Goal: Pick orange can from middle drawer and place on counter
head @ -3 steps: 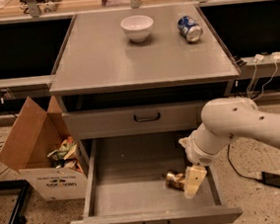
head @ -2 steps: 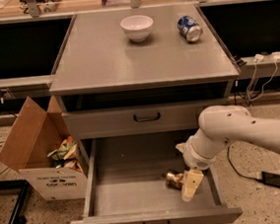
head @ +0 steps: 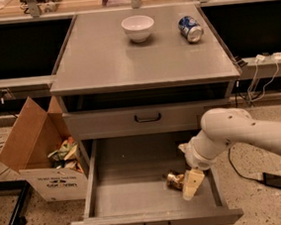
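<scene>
The middle drawer (head: 138, 197) is pulled open low at the front of the grey cabinet. The orange can (head: 175, 180) lies on its side in the drawer's tray, right of centre. My gripper (head: 189, 185) reaches down into the drawer from the right, its cream-coloured fingers (head: 192, 182) right beside the can's right end. The counter (head: 139, 50) is the cabinet's broad grey top, above and behind.
A white bowl (head: 138, 27) and a blue and white can (head: 190, 28) lie on the counter at the back. A shut drawer front (head: 147, 118) sits above the open one. An open cardboard box (head: 42, 154) of trash stands left of the cabinet. Cables lie on the floor at right.
My arm has lowered and shifted slightly left, bringing the gripper closer to the orange can. The can has not moved.
</scene>
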You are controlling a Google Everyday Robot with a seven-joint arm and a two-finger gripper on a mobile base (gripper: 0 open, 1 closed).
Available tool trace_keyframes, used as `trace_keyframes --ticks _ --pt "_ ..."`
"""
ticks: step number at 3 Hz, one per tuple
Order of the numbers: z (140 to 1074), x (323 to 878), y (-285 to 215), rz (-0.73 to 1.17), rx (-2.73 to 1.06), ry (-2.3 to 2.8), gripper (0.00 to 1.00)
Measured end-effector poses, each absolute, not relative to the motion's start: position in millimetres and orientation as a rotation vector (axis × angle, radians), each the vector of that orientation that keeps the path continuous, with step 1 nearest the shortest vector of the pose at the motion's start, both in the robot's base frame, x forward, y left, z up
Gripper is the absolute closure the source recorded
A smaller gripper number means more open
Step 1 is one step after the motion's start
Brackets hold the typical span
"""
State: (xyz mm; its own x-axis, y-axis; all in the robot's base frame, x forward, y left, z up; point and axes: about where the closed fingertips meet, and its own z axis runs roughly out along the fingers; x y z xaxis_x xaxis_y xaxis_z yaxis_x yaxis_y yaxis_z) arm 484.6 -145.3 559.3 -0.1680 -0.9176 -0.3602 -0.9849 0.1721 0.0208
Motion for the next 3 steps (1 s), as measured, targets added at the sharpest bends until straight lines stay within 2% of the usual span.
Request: trace_keyframes --ticks 3 --pt "460 540 -194 0.392 -1.701 2.194 0.00"
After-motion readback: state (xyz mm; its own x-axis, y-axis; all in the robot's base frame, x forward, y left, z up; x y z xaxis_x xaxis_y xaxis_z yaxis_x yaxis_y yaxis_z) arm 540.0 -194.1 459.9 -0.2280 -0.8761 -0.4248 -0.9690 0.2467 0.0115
